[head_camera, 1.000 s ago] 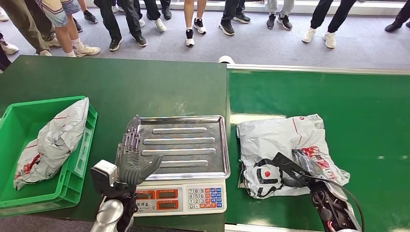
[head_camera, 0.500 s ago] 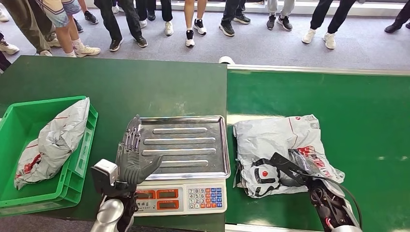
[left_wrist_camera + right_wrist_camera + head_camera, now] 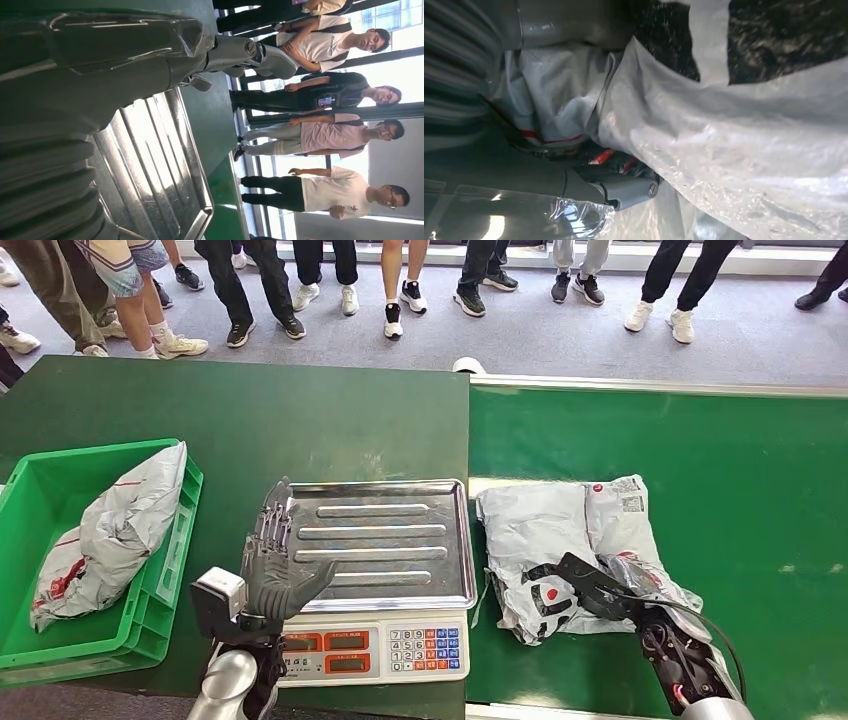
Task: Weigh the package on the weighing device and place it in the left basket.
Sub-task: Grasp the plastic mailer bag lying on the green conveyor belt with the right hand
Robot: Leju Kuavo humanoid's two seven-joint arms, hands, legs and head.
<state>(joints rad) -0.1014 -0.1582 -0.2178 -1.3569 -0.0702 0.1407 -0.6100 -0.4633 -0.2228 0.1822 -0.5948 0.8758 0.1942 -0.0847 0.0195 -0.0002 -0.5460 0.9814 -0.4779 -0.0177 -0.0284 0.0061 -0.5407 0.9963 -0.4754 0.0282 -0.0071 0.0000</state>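
Observation:
A grey plastic mail package (image 3: 545,530) with red and black print lies crumpled on the green belt, its left edge close to the scale. My right hand (image 3: 585,585) grips its near part, fingers dug into the folds; the right wrist view shows the package film (image 3: 724,150) bunched against a finger (image 3: 624,190). The steel scale tray (image 3: 390,540) is bare. My left hand (image 3: 272,560) stands open and upright at the tray's left edge, fingers straight, holding nothing. In the left wrist view the tray (image 3: 150,165) lies under the fingers (image 3: 100,55).
A green basket (image 3: 30,480) stands at the left with another grey package (image 3: 115,530) leaning inside it. The scale's keypad and red displays (image 3: 425,648) face me. Several people stand beyond the dark green table (image 3: 250,410).
My right hand has dragged the package slightly left toward the scale. The left hand has stayed where it was.

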